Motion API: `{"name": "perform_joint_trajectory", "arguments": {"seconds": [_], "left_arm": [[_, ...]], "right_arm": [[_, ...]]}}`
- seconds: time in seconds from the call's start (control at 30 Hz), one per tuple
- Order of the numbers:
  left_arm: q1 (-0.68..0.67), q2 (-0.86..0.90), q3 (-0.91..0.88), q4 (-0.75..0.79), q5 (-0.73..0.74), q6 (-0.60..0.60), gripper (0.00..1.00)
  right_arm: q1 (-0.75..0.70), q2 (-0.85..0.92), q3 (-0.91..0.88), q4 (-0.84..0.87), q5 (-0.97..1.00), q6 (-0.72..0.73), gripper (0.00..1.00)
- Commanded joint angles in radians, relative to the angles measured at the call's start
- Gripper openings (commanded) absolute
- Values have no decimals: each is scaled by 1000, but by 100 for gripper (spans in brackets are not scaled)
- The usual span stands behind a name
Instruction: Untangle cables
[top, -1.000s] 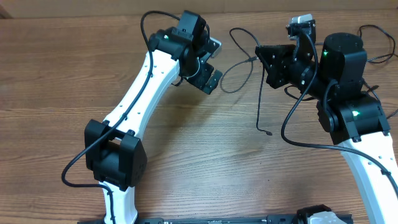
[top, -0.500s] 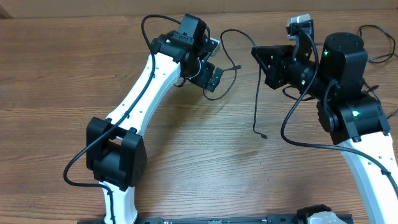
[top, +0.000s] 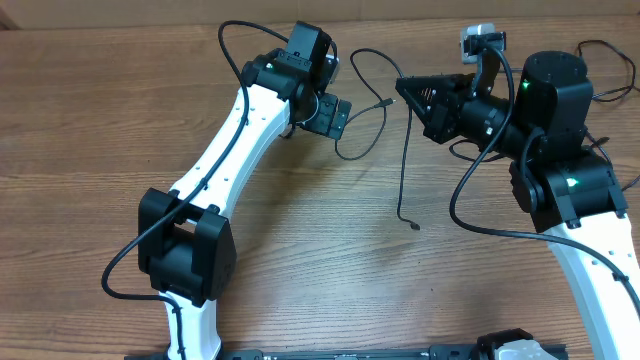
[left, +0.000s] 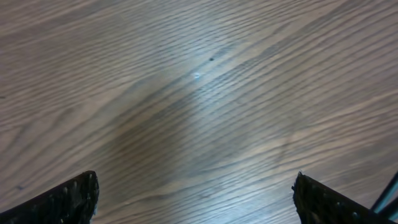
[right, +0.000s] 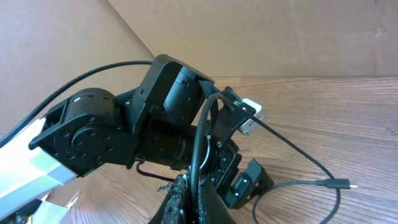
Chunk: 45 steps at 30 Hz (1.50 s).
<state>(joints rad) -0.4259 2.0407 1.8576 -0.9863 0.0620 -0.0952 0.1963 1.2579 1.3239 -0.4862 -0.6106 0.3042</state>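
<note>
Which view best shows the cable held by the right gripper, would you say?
Overhead: the cable shows whole, from the right gripper down to its loose end. The right wrist shows only a stretch with a plug; the left wrist, mostly bare table.

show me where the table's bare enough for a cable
Bare wood left of the left arm, and the middle between it and the right arm below the dangling plug. Crowded up top where cables loop between the jaws.
</note>
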Motion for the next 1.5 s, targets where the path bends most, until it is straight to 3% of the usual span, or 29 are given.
{"name": "perform_joint_trajectory", "arguments": {"seconds": [0.0,0.23,0.4,0.6,0.97,1.2,1.3,1.47], "left_arm": [[-2,0,-5,4,96,-18,100],[13,0,-3,-41,101,-7,100],[45,-1,-3,-60,196,40,100],[119,-1,-3,-48,415,85,99],[109,-1,-4,-42,477,119,100],[17,0,-4,-14,278,89,99],[2,0,-4,-14,98,-26,99],[1,0,-38,-27,-256,-336,100]], "right_arm": [[-2,-8,13,10,-12,14,4],[-2,-8,13,9,29,14,4],[-2,-6,13,7,71,14,4],[-2,-6,13,5,75,14,4],[-2,-6,13,6,74,14,4],[-2,-7,13,6,46,15,4],[-2,-7,13,6,28,14,4],[-2,-7,13,6,1,15,4]]}}
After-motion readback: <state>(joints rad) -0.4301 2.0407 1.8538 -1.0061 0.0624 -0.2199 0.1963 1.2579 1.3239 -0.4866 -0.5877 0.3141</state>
